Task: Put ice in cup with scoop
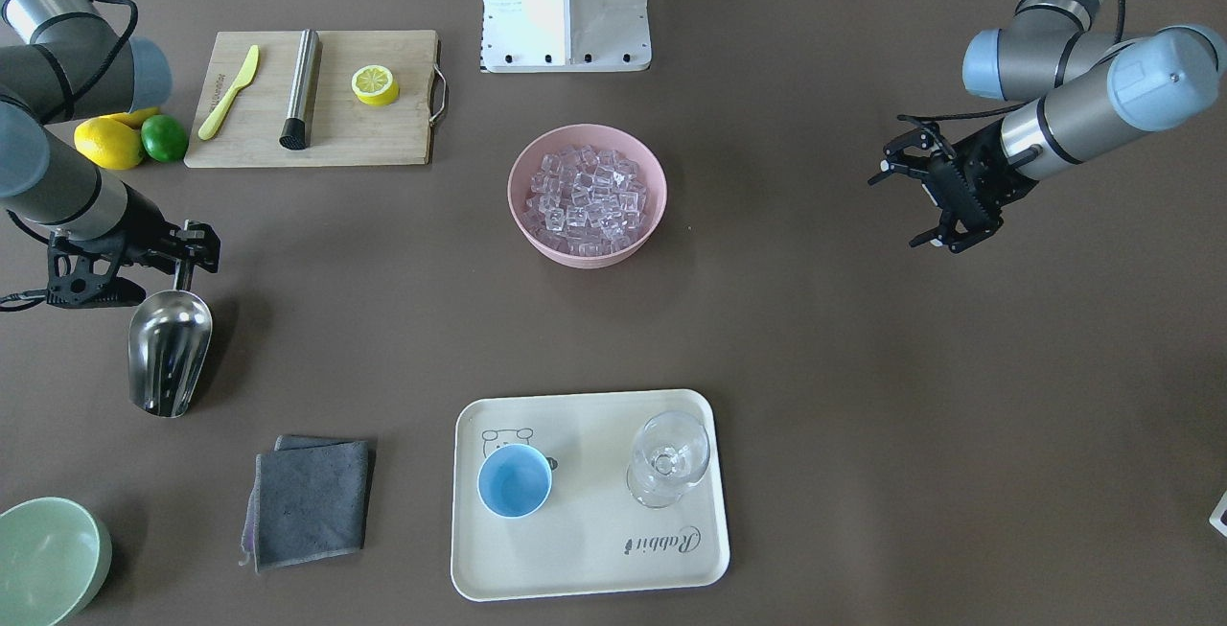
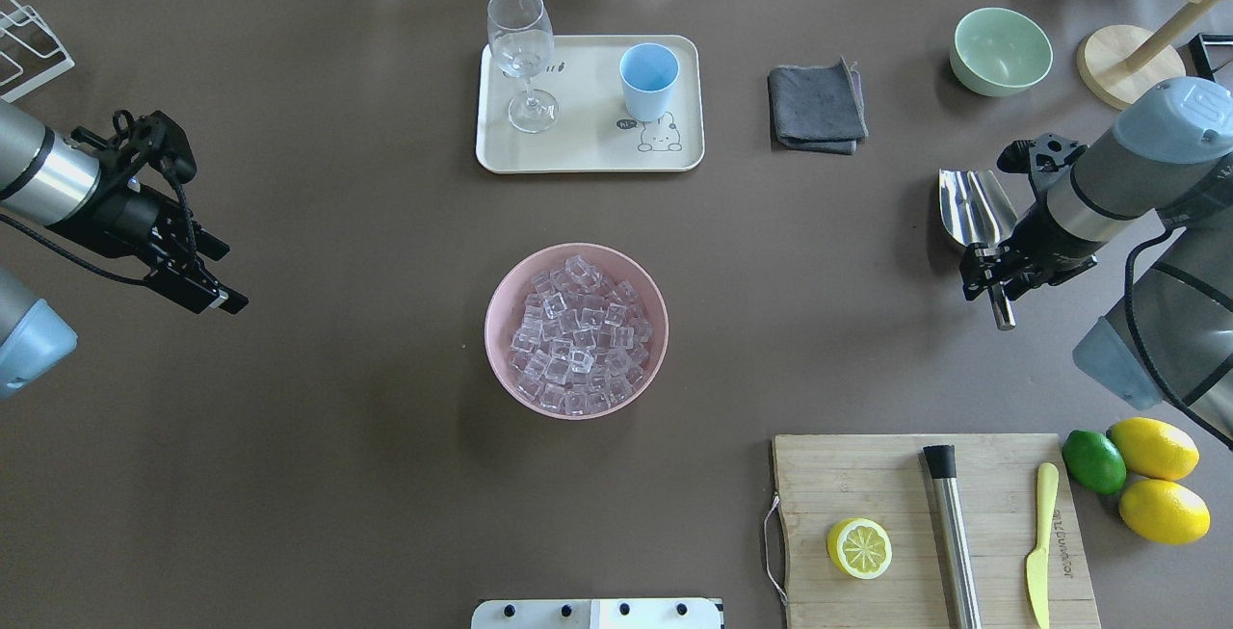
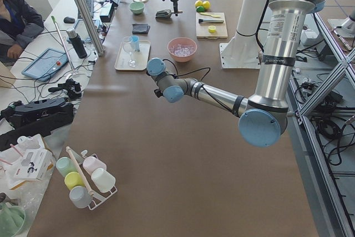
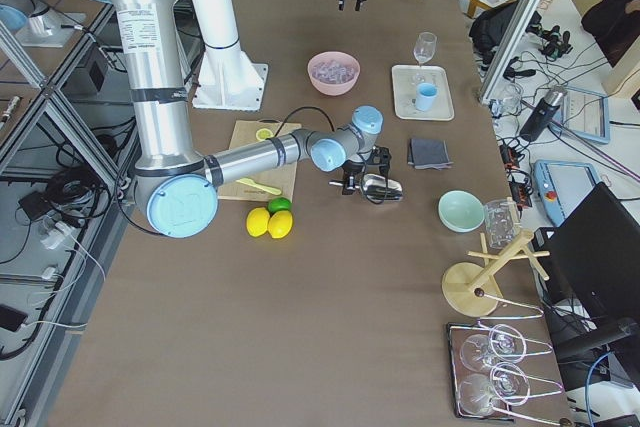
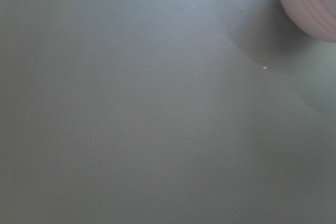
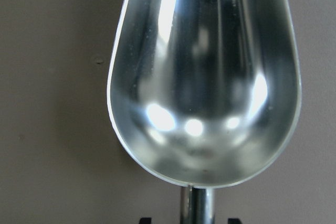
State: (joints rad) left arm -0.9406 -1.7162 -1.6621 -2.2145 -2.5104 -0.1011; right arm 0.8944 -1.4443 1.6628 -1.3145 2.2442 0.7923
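Note:
The steel scoop (image 1: 171,350) is at the table's right side with its trough empty; it fills the right wrist view (image 6: 205,77). My right gripper (image 1: 188,250) is closing on its tubular handle, also seen from overhead (image 2: 992,273). The ice (image 1: 587,199) fills a pink bowl (image 1: 575,257) at the table's middle (image 2: 576,335). The light blue cup (image 1: 515,480) stands upright and empty on a cream tray (image 1: 594,549), far side from me (image 2: 648,78). My left gripper (image 1: 901,209) is open and empty, above bare table left of the bowl (image 2: 229,277).
A clear stemmed glass (image 2: 520,51) stands on the tray beside the cup. A grey cloth (image 2: 816,107) and a pale green bowl (image 2: 1000,51) lie beyond the scoop. A cutting board (image 2: 867,484) holds a lemon half, a steel cylinder (image 2: 954,533) and a yellow knife.

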